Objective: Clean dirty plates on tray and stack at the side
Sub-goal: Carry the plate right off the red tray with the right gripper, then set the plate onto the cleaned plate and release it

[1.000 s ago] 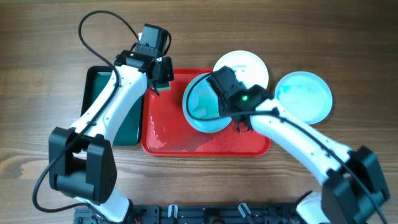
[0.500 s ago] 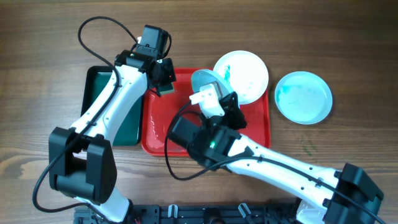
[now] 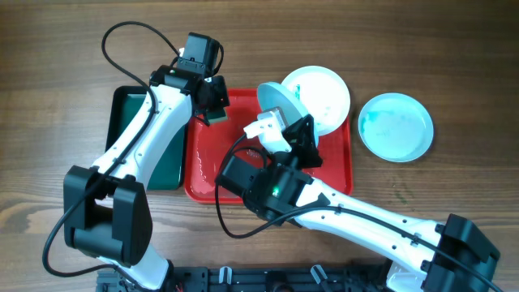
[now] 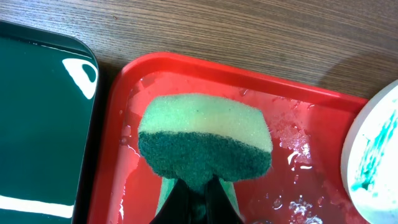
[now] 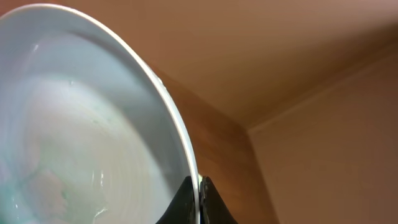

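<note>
Slip risk: the held plate (image 3: 278,99) is hanging steeply tilted above the red tray (image 3: 212,180), pinched only at its rim. If that rim is wet, the plate could slide out and drop.
Right gripper (image 5: 199,200): its fingers are pinching that rim, nearly closed.
Left gripper (image 4: 198,198): its fingers are clamping the green sponge (image 4: 204,138) over the tray's far-left corner.
Farther plates: the smeared plate (image 3: 327,96) is lying at the tray's far-right corner, and the teal plate (image 3: 396,126) is sitting right of the tray.

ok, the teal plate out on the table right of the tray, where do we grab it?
By the rim. The teal plate lies flat and shallow with nothing to wrap around, so come down from above and pinch across the rim on the side facing away from the tray, which is open table.
</note>
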